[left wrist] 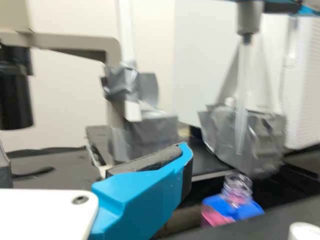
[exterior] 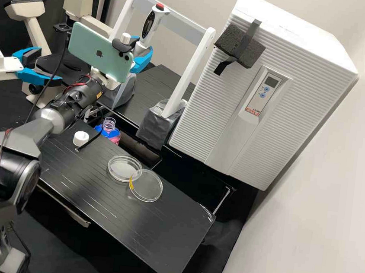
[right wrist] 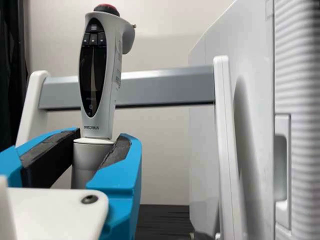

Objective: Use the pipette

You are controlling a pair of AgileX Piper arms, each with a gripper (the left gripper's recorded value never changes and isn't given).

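Black table (exterior: 137,236): right gripper (right wrist: 92,152) pinching pipette (right wrist: 100,75), tip (left wrist: 241,110) over uncapped bottle (left wrist: 232,207) below it; left gripper (exterior: 30,66) spread, empty. Pickup done; drawing and dispensing into dish (exterior: 147,185) seemingly outstanding.

Little legible print. One short word of red lettering (exterior: 251,111) at the foot of the control panel (exterior: 263,93) on the white cabinet (exterior: 298,66). A logo (exterior: 99,53) without words on the back of the green phone (exterior: 87,46). The pipette (right wrist: 100,75) carries a line of small print (right wrist: 90,128) under its dark window, too small to read.
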